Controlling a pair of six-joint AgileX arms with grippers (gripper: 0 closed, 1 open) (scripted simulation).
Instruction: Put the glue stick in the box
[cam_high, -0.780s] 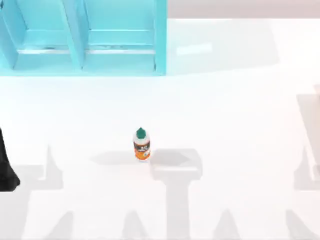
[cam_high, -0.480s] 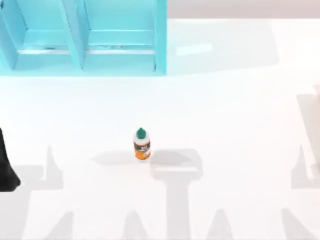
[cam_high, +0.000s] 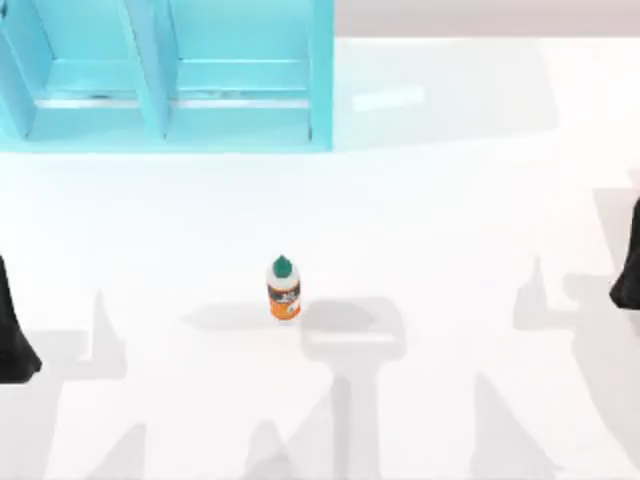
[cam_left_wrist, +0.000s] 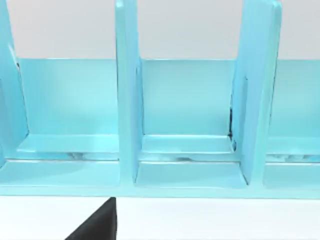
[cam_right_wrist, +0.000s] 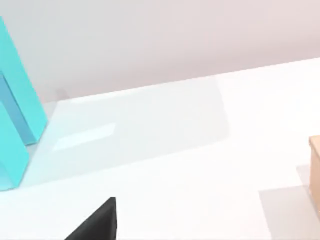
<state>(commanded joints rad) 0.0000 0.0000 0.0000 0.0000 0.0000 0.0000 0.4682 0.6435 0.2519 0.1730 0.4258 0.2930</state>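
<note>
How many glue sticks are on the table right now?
1. The glue stick stands upright near the middle of the table, apart from the blue box at the far left. No others visible.

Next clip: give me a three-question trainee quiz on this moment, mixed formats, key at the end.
1. True or false: the glue stick lies on its side on the table.
2. Multiple choice: the blue box with its dividers sits at the table's
A. far left
B. near right
C. near centre
3. Fill in: the glue stick's cap is dark ____.

Key
1. False. It stands upright, near the middle, apart from both arms: the left arm at the table's left edge, the right arm at its right edge.
2. A
3. green
</note>
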